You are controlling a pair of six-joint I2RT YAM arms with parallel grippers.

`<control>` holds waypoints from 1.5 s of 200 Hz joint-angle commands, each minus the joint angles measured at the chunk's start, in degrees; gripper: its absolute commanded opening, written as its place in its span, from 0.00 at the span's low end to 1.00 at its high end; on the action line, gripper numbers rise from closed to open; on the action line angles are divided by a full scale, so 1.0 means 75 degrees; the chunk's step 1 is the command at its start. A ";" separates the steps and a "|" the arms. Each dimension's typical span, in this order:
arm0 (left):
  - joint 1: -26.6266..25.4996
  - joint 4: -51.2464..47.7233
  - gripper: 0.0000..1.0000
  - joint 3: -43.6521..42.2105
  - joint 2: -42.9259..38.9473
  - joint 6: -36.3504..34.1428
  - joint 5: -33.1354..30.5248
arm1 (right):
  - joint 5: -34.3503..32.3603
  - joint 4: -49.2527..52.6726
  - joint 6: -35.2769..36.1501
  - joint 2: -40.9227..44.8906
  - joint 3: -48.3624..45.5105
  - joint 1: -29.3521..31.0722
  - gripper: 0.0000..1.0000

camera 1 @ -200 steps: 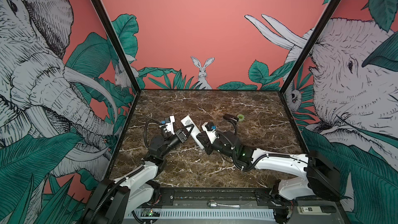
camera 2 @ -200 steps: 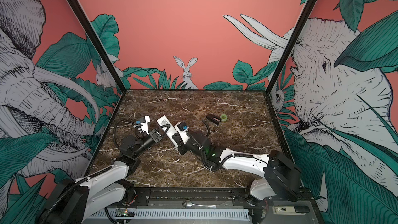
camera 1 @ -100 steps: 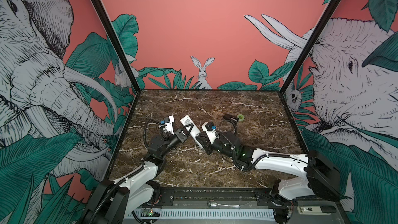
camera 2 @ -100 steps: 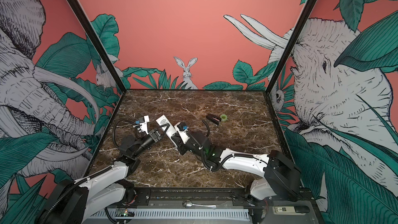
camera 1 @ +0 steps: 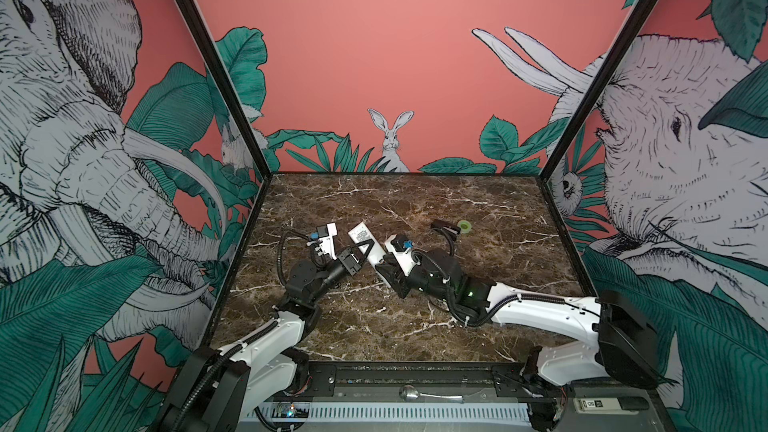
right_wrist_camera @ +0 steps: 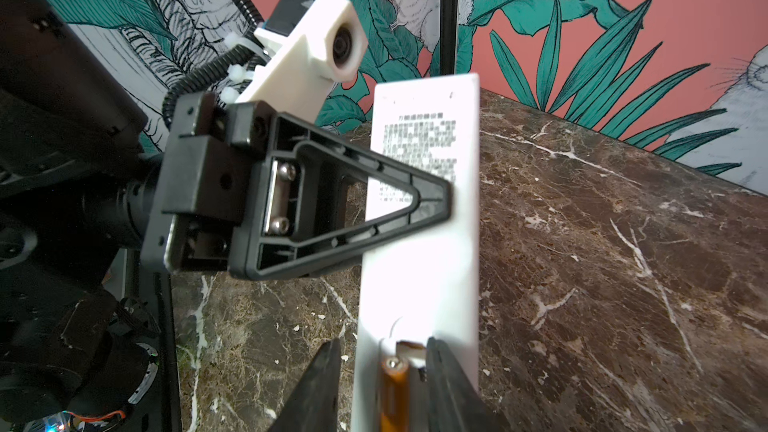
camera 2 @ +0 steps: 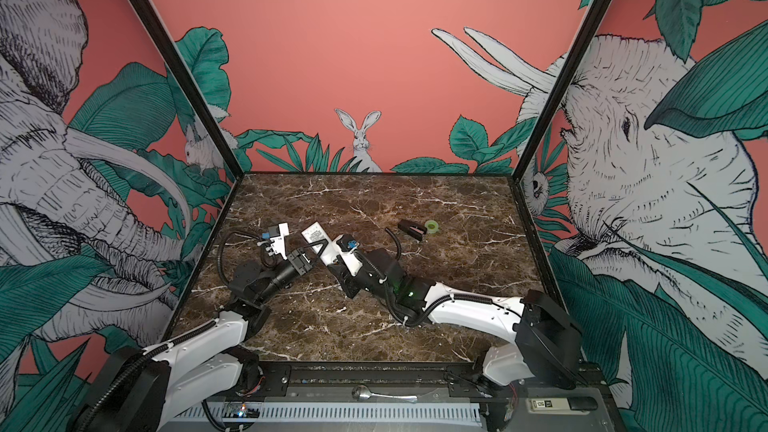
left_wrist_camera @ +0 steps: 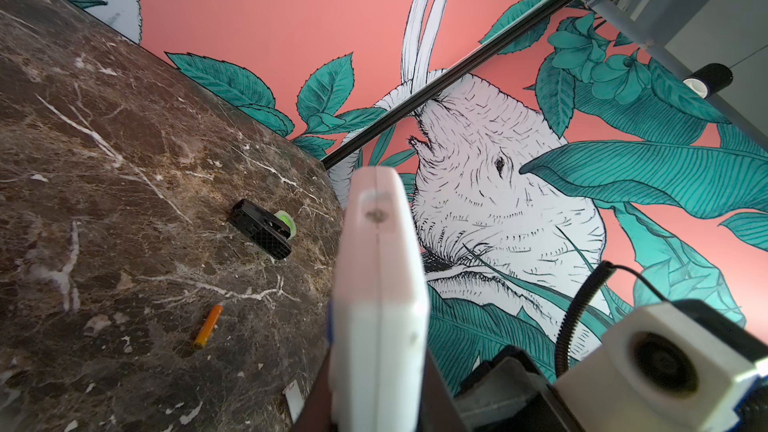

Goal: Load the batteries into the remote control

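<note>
The white remote control [camera 1: 360, 235] [camera 2: 314, 236] is held off the table, plain back up, with my left gripper [camera 1: 366, 249] [left_wrist_camera: 378, 409] shut on its flat faces near the middle. Its open compartment shows at the near end [right_wrist_camera: 419, 276]. One orange battery [right_wrist_camera: 392, 392] lies in that compartment between the fingers of my right gripper [right_wrist_camera: 383, 342]. The jaws stand apart and one finger is clear of the remote's side. In both top views the right gripper's tips are hidden under its wrist. A second battery [left_wrist_camera: 208, 326] lies loose on the marble.
A black stapler-like object [camera 1: 444, 228] [left_wrist_camera: 262, 228] and a green tape roll [camera 1: 464, 226] [left_wrist_camera: 286, 222] sit at the back right. A small white flat piece [left_wrist_camera: 293, 398] lies on the marble below the remote. A spoon [camera 1: 411, 393] rests on the front rail.
The right gripper's jaws have spread apart at the remote's near end. Both arms and the remote have hardly moved.
</note>
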State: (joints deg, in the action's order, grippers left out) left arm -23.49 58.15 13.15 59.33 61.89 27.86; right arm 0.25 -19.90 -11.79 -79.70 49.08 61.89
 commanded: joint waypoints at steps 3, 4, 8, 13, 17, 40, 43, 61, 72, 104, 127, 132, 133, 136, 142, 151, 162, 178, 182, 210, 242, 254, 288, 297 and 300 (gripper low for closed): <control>-0.0030 0.0239 0.00 0.0169 -0.0158 -0.0039 0.0146 | -0.0053 0.0327 0.0201 0.0359 0.0217 0.0052 0.38; -0.0031 0.0239 0.00 0.0169 -0.0162 -0.0038 0.0150 | -0.0055 0.0336 0.0201 0.0372 0.0223 0.0049 0.38; -0.0030 0.0230 0.00 0.0170 -0.0169 -0.0039 0.0153 | -0.0052 0.0371 0.0222 0.0399 0.0232 0.0053 0.38; -0.0033 0.0227 0.00 0.0169 -0.0169 -0.0058 0.0163 | -0.0045 0.0421 0.0233 0.0439 0.0250 0.0049 0.39; -0.0027 0.0218 0.00 0.0169 -0.0178 -0.0059 0.0175 | -0.0042 0.0465 0.0253 0.0486 0.0263 0.0046 0.39; -0.0030 0.0008 0.00 0.0221 -0.0190 -0.0148 0.0279 | 0.0139 0.0793 0.0548 0.0703 0.0375 0.0071 0.41; -0.0038 -0.0038 0.00 0.0233 -0.0197 -0.0171 0.0317 | 0.0181 0.0881 0.0609 0.0728 0.0400 0.0075 0.42; -0.0033 -0.0237 0.00 0.0297 -0.0187 -0.0245 0.0487 | 0.0331 0.1618 0.1098 0.0823 0.0655 0.0071 0.42; -0.0031 -0.0254 0.00 0.0307 -0.0176 -0.0247 0.0600 | 0.0398 0.2134 0.1386 0.0918 0.0833 0.0089 0.42; -0.0033 -0.0431 0.00 0.0366 -0.0247 -0.0265 0.1123 | 0.0499 0.3297 0.2362 0.1467 0.1060 0.0107 0.43; -0.0033 -0.0693 0.00 0.0484 -0.0384 -0.0344 0.1573 | 0.0558 0.4265 0.3123 0.1826 0.1341 0.0119 0.43; -0.0033 -0.0771 0.00 0.0513 -0.0418 -0.0369 0.1666 | 0.0595 0.4468 0.3286 0.1883 0.1421 0.0132 0.43; -0.0033 -0.0793 0.00 0.0517 -0.0432 -0.0379 0.1671 | 0.0597 0.4510 0.3308 0.1896 0.1429 0.0135 0.43; -0.0027 -0.0854 0.00 0.0532 -0.0466 -0.0396 0.1723 | 0.0599 0.4604 0.3390 0.1924 0.1466 0.0140 0.43; -0.0028 -0.1008 0.00 0.0572 -0.0538 -0.0443 0.1827 | 0.0626 0.4787 0.3539 0.1983 0.1527 0.0153 0.43; -0.0034 -0.1237 0.00 0.0608 -0.0641 -0.0521 0.1967 | 0.0784 0.5022 0.3792 0.2050 0.1615 0.0172 0.43; -0.0031 -0.1511 0.00 0.0657 -0.0757 -0.0591 0.2121 | 0.0971 0.5255 0.4040 0.2112 0.1698 0.0175 0.45; -0.0033 -0.1782 0.00 0.0703 -0.0920 -0.0668 0.2326 | 0.1140 0.5534 0.4292 0.2098 0.1848 0.0183 0.46; -0.0028 -0.1827 0.00 0.0708 -0.0952 -0.0678 0.2381 | 0.1150 0.5605 0.4358 0.2070 0.1897 0.0194 0.46; -0.0033 -0.2364 0.00 0.0801 -0.1217 -0.0816 0.2618 | 0.0664 0.6007 0.4857 0.1770 0.2210 0.0476 0.46; -0.0033 -0.2445 0.00 0.0799 -0.1334 -0.0766 0.2809 | 0.0176 0.6307 0.5288 0.1364 0.2556 0.0869 0.48; -0.0033 -0.2434 0.00 0.0785 -0.1358 -0.0729 0.2847 | 0.0177 0.6321 0.5376 0.1278 0.2627 0.0955 0.48; -0.0027 -0.2437 0.00 0.0790 -0.1453 -0.0669 0.2918 | 0.0109 0.6365 0.5620 0.1049 0.2813 0.1132 0.42; -0.0030 -0.2433 0.00 0.0789 -0.1486 -0.0648 0.2939 | 0.0041 0.6377 0.5670 0.0990 0.2834 0.1167 0.41; -0.0035 -0.2442 0.00 0.0784 -0.1484 -0.0646 0.2947 | 0.0021 0.6371 0.5689 0.0977 0.2847 0.1179 0.40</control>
State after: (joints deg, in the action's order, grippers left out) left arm -23.49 39.03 17.43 49.74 56.75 48.21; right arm 1.89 27.53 28.12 -71.70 68.60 69.84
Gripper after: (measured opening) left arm 0.202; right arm 0.419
